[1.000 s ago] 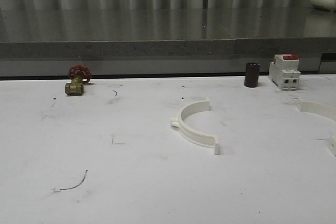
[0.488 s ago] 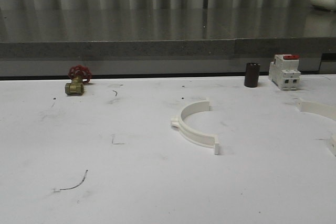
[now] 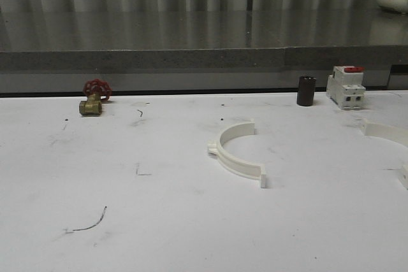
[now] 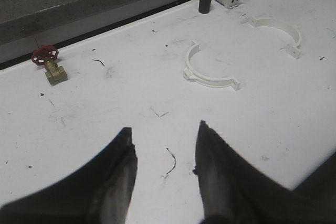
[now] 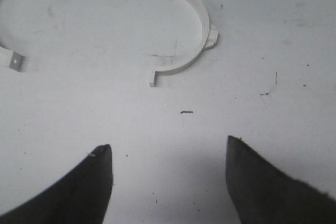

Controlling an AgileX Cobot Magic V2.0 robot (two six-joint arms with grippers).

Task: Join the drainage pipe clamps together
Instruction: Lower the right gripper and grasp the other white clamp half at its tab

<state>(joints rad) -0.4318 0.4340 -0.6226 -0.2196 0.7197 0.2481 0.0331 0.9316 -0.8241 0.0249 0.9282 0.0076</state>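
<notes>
Nearest the robot, both claws hang above bare table (image 3: 159, 221) w/ nothing between the jaws. The left gripper (image 4: 164, 153) is spread apart, released, over a small dark scuff mark (image 4: 170, 162). The right gripper (image 5: 168, 169) is also wide open and empty, tips aimed at the tabletop short of the clamps. Both read as a waiting pose, jaws pre-opened so a half-ring wall can be straddled w/o a further opening move.

Mid-table lies the near clamp half (image 3: 234, 151), flat on the surface, its open side facing right toward its mate. The second clamp half (image 3: 389, 135) lies at the right edge of the front view, partly cut off; in the left wrist view it is whole (image 4: 278, 34), and its open side faces back toward the first one. The two are near but apart, tabs not touching, so the joining is not yet begun. Lying flat & mouth-to-mouth probably suits sliding them together, one arm per piece.

Farther back stand a dark cylinder (image 3: 306, 90) and a red-topped breaker (image 3: 345, 87), just beside each other; a red-handled brass valve (image 3: 93, 97) sits far left. All well clear of the clamps.
</notes>
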